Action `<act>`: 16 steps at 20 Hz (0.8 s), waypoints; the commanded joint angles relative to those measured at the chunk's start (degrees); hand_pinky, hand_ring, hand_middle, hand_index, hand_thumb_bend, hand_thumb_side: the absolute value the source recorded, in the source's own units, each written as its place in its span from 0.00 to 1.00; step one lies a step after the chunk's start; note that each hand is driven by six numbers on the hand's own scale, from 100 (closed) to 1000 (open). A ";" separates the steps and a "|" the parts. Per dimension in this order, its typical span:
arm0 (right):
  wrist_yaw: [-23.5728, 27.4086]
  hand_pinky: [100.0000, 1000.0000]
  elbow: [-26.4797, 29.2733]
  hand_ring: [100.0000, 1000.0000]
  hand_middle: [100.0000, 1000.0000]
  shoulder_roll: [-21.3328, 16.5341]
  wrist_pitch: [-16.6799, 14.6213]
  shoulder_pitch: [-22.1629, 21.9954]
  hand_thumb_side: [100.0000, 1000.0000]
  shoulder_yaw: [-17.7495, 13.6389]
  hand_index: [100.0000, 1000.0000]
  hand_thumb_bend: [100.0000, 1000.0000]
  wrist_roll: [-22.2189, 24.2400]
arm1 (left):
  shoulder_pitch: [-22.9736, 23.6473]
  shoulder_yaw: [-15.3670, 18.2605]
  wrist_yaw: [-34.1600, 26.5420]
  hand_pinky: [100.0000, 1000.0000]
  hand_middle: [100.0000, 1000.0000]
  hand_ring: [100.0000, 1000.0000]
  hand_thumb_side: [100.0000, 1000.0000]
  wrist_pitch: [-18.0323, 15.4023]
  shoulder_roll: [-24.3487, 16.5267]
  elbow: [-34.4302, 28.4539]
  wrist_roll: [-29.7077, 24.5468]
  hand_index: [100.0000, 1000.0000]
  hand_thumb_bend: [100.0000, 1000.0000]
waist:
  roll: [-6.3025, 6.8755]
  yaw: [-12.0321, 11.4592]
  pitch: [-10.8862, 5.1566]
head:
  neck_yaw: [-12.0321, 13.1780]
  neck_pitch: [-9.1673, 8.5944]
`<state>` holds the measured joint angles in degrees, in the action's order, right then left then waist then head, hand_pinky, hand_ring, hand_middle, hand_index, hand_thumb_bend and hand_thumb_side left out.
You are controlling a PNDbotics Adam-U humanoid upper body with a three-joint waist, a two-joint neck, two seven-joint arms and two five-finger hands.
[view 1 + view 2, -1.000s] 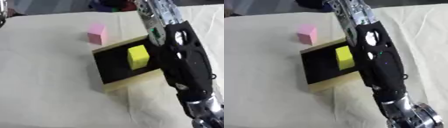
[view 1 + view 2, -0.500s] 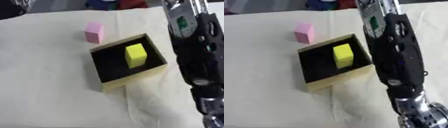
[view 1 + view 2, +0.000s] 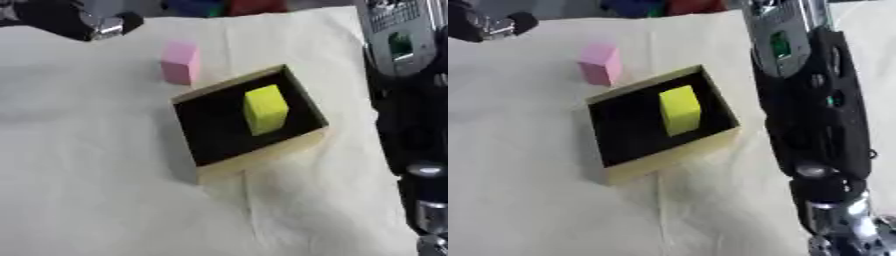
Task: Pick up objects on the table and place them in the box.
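Your yellow block (image 3: 265, 109) already lies inside the box (image 3: 262, 155), so that one looks done; the pink block (image 3: 179, 62) stands on the cloth (image 3: 87, 175) just beyond the box's far corner, probably your next pick. Your right arm (image 3: 807, 100) runs out of view at the top, its fingers unseen. At the top left only a dark, blurred part of the left hand (image 3: 61, 20) shows; you cannot tell whether it is released or clenched.
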<state>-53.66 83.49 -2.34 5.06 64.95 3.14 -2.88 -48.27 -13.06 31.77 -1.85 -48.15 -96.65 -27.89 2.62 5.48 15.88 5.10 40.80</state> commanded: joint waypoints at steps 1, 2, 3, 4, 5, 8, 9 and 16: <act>1.06 0.77 2.10 0.76 0.76 0.01 0.32 0.70 1.00 -0.47 0.99 0.00 -0.97 | -3.30 -1.13 2.85 0.87 0.82 0.83 0.60 -2.19 1.02 4.30 -5.10 0.96 0.55 | 0.02 0.10 -0.99 | 0.06 -0.53; 1.15 0.77 2.34 0.76 0.76 0.16 0.37 0.55 1.00 -0.47 0.99 0.00 -1.12 | -4.16 -1.38 3.68 0.87 0.82 0.83 0.60 -2.88 1.69 5.68 -6.52 0.96 0.55 | 0.03 0.14 -0.98 | 0.02 -0.55; 1.21 0.77 2.53 0.75 0.76 0.32 0.43 0.41 1.00 -0.46 0.99 0.00 -1.25 | -4.90 -1.59 4.43 0.87 0.82 0.83 0.59 -3.46 2.30 7.09 -7.91 0.97 0.58 | 0.07 0.20 -0.95 | 0.00 -0.64; 1.26 0.77 2.70 0.75 0.76 0.47 0.49 0.27 1.00 -0.44 0.99 0.00 -1.34 | -5.57 -1.71 5.09 0.88 0.83 0.84 0.58 -3.97 2.85 8.43 -9.20 0.98 0.60 | 0.10 0.23 -0.93 | -0.02 -0.70; 1.27 0.77 2.89 0.75 0.76 0.64 0.53 0.11 1.00 -0.39 0.99 0.00 -1.41 | -6.19 -1.92 5.81 0.88 0.84 0.84 0.57 -4.43 3.37 9.84 -10.65 0.98 0.61 | 0.15 0.29 -0.92 | -0.01 -0.81; 1.20 0.77 3.49 0.75 0.76 1.01 0.56 -0.33 1.00 -0.29 0.99 0.00 -1.40 | -7.60 -2.17 7.45 0.89 0.85 0.85 0.49 -5.87 4.68 12.86 -13.39 0.99 0.59 | 0.23 0.36 -0.88 | -0.07 -0.96; 1.18 0.77 3.67 0.75 0.76 1.11 0.59 -0.46 1.00 -0.29 0.99 0.00 -1.35 | -7.87 -2.24 7.91 0.89 0.86 0.86 0.45 -6.25 4.99 13.57 -13.91 0.99 0.57 | 0.25 0.40 -0.87 | -0.09 -0.97; 1.15 0.77 5.34 0.74 0.76 2.02 0.82 -1.35 1.00 -0.58 0.99 0.00 -1.53 | -9.71 -2.65 7.45 0.89 0.89 0.87 0.31 -6.70 7.90 19.04 -14.81 1.00 0.47 | 0.30 0.78 -0.76 | 0.09 -1.19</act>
<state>-52.74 87.34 -0.35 5.75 62.75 2.82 -4.23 -56.69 -15.90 39.36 -8.51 -39.72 -78.10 -42.40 2.87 6.34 16.24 5.10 40.21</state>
